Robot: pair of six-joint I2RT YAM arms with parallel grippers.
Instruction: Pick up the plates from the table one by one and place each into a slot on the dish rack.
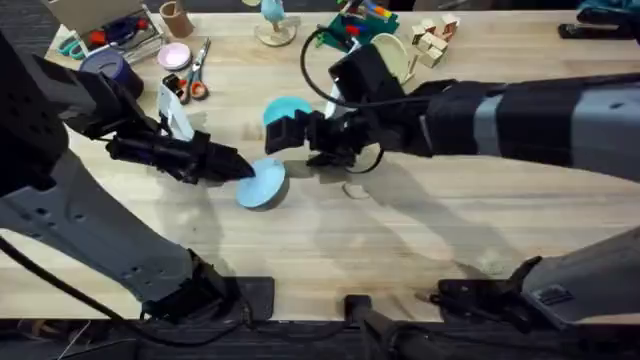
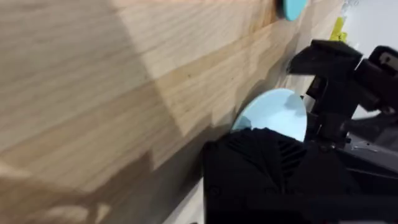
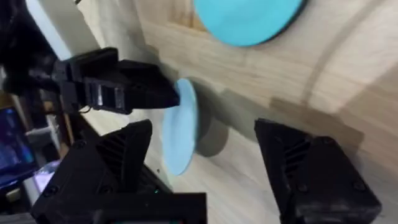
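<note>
Room: we see bare tabletop (image 1: 400,240) across the frame's lower middle | Around: scissors (image 1: 197,72) and clutter upper left | Plates: pale plate (image 1: 262,184) mid-frame, tilted on edge, pinched by left claw (image 1: 240,170); turquoise plate (image 1: 287,108) flat above | Right claw (image 1: 290,132) wide open, empty, beside both.

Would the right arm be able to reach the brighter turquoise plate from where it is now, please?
Probably yes. The right gripper is open and sits right beside the turquoise plate, which lies flat on the table with nothing on it. The left gripper is busy at the pale blue plate, off that path.
</note>
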